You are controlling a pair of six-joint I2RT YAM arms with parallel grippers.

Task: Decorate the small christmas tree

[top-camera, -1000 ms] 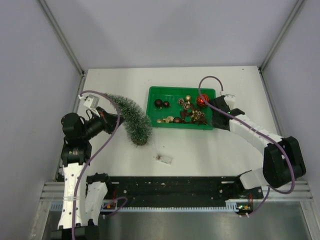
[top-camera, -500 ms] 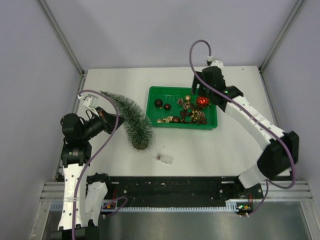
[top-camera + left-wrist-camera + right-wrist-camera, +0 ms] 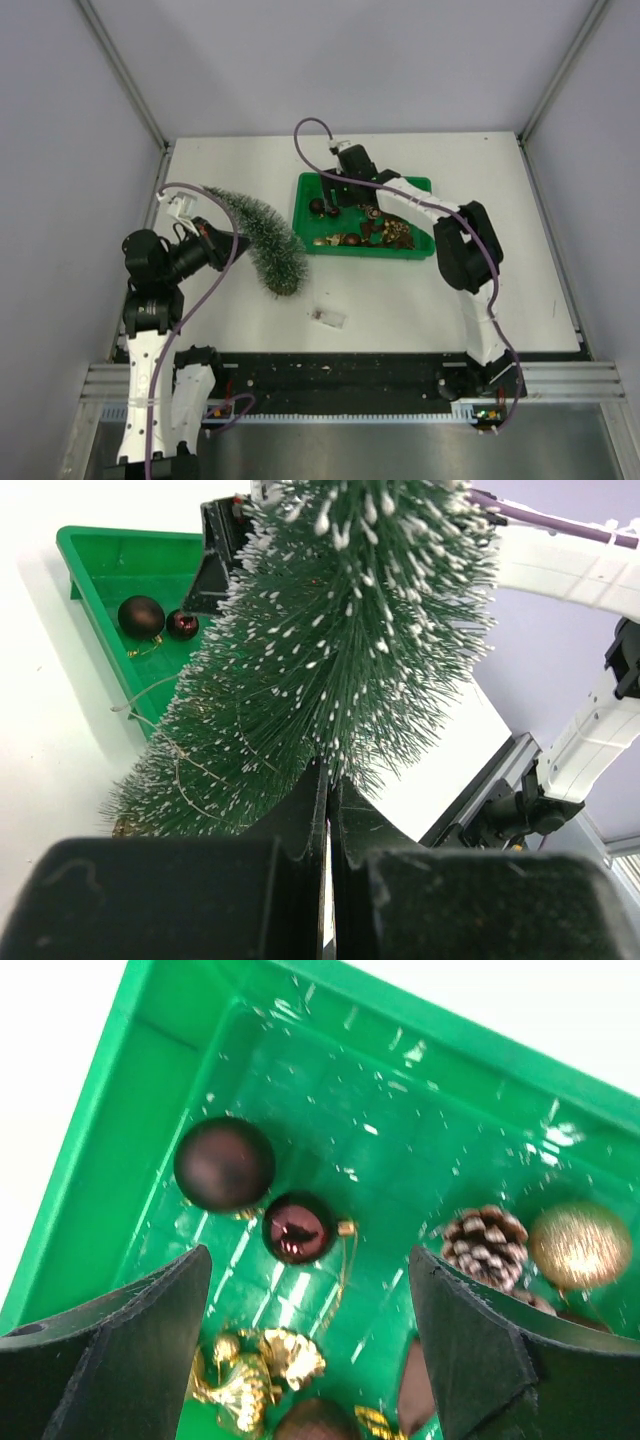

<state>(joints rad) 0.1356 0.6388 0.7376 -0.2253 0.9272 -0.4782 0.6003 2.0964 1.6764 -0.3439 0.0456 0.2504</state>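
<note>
The small christmas tree (image 3: 262, 235) leans tilted left of the green tray (image 3: 308, 245), dark green with frosted tips. My left gripper (image 3: 222, 240) is shut on its side; in the left wrist view the tree (image 3: 340, 650) fills the frame above the closed fingers (image 3: 300, 820). My right gripper (image 3: 340, 192) is open and empty above the tray's left end. In the right wrist view it (image 3: 310, 1345) hovers over a small dark red bauble (image 3: 298, 1228), a larger dark bauble (image 3: 223, 1163) and a gold ornament (image 3: 250, 1370).
The tray also holds a pine cone (image 3: 485, 1242), a gold glitter ball (image 3: 580, 1245) and other ornaments (image 3: 385, 230). A small clear packet (image 3: 327, 317) lies on the table near the front rail. Grey walls enclose the table.
My right arm has swung left across the tray, from its right end to its left end. The tree in my left gripper has shifted only slightly.
</note>
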